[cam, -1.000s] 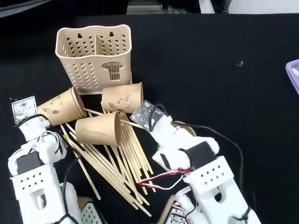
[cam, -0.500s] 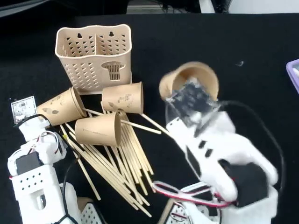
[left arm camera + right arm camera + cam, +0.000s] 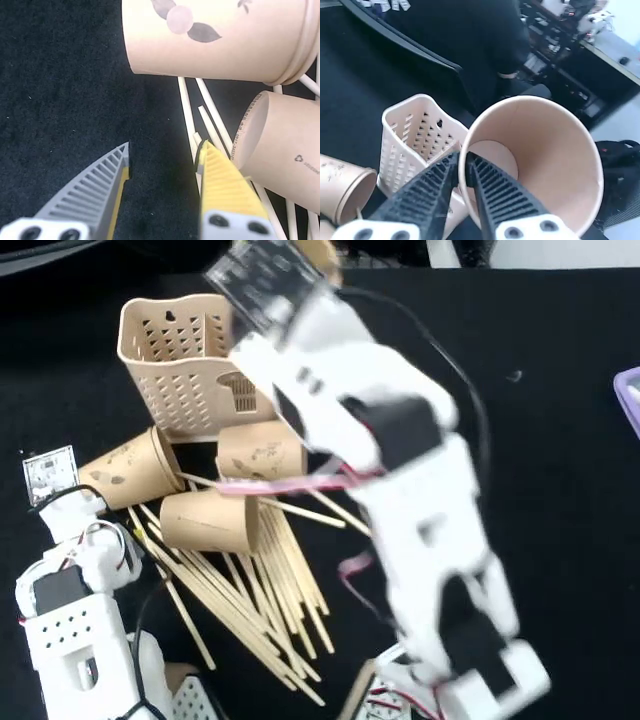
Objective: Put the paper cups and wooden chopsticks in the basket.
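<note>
Right end effector clenched on the rim of a paper cup, one jaw inside the wall and one outside, cup mouth open toward the wrist camera. Just beyond and below the right end effector, the basket, upright on the black surface, two compartments seen from above. Paper cup raised high, clear of the basket and not inside it.

Left end effector released, jaws spread wide, low over the surface, gripping nothing. Directly ahead of it, wooden chopsticks flat on the surface, running in beside one jaw. Just beside that jaw, a plain cup on its side across the wooden chopsticks. Farther ahead, a leaf-printed cup, also on its side. Farthest from the left end effector, a third cup on its side close against the foot of the basket, the wooden chopsticks fanned out beneath and short of it
</note>
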